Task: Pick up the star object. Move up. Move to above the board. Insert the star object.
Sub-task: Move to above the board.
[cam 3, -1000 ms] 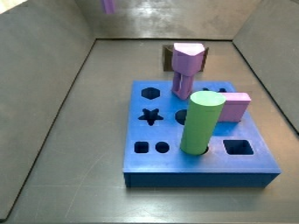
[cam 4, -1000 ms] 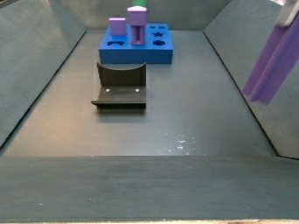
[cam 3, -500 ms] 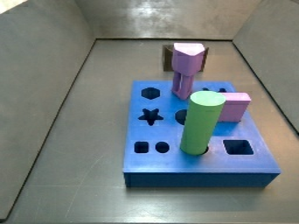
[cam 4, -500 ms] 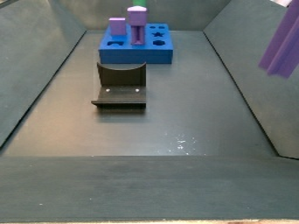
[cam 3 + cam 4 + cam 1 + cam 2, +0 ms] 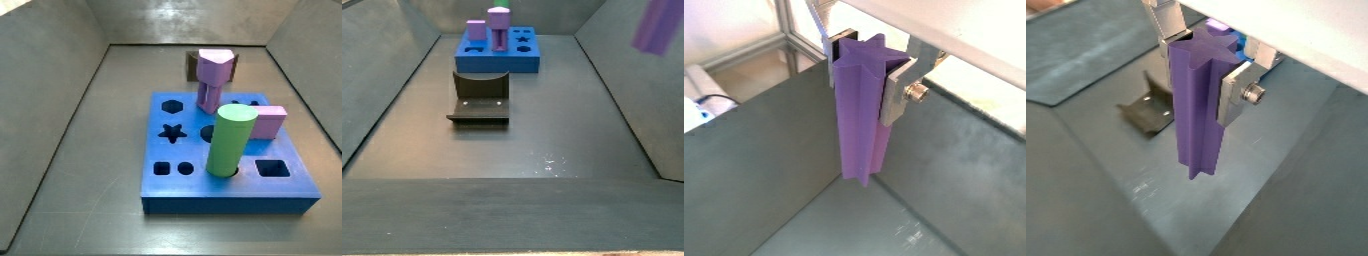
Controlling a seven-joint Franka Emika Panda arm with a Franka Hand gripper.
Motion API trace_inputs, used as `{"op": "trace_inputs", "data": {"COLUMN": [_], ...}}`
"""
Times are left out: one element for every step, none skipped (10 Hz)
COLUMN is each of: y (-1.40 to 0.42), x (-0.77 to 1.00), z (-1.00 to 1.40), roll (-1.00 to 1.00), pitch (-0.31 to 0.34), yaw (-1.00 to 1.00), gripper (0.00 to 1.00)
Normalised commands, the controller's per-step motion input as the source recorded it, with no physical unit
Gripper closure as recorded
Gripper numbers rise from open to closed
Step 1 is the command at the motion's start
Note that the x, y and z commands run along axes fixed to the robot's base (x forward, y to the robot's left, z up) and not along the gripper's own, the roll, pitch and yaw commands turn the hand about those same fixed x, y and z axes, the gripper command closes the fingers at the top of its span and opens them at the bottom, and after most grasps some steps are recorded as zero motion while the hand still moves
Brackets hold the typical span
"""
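Observation:
My gripper (image 5: 866,62) is shut on the star object (image 5: 858,120), a tall purple ridged prism that hangs straight down between the silver fingers in both wrist views (image 5: 1197,110). In a side view only the lower end of the star object (image 5: 659,27) shows at the upper right, high above the floor; the gripper itself is out of that frame. The board (image 5: 227,165), a thick blue block, lies on the floor with its dark star hole (image 5: 171,132) open. It also shows far back in a side view (image 5: 500,55) and behind the fingers in a wrist view (image 5: 1231,44).
A green cylinder (image 5: 230,140), a lilac-pink peg with a wide head (image 5: 213,80) and a short pink block (image 5: 269,122) stand in the board. The dark fixture (image 5: 480,98) stands on the floor in front of the board. Grey walls enclose the floor.
The star object has risen: in a side view most of its length showed a second ago, now only its lower end shows at the top. The board and its pieces have not moved.

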Motion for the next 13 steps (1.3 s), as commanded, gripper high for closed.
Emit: {"op": "trace_inputs", "data": {"y": [-1.00, -1.00, -1.00, -1.00, -1.00, -1.00, -1.00, -1.00, -1.00, -1.00, -1.00, -1.00, -1.00], "x": [0.43, 0.43, 0.43, 0.44, 0.44, 0.45, 0.45, 0.46, 0.47, 0.48, 0.49, 0.50, 0.50], "z": [0.03, 0.03, 0.03, 0.03, 0.04, 0.04, 0.04, 0.04, 0.04, 0.04, 0.04, 0.05, 0.05], "roll": [-0.12, -0.07, -0.03, -0.01, -0.01, -0.02, -0.01, -0.01, -0.02, 0.00, 0.00, 0.00, -0.01], "pitch": [0.344, 0.253, 0.163, 0.132, 0.123, 0.118, 0.111, 0.107, 0.106, 0.102, 0.102, 0.109, 0.111], "yaw": [-0.04, -0.01, 0.00, 0.00, 0.01, 0.01, 0.01, 0.01, 0.01, 0.00, 0.01, 0.01, 0.01], "gripper": [1.00, 1.00, 1.00, 1.00, 1.00, 1.00, 1.00, 1.00, 1.00, 1.00, 1.00, 1.00, 1.00]}}
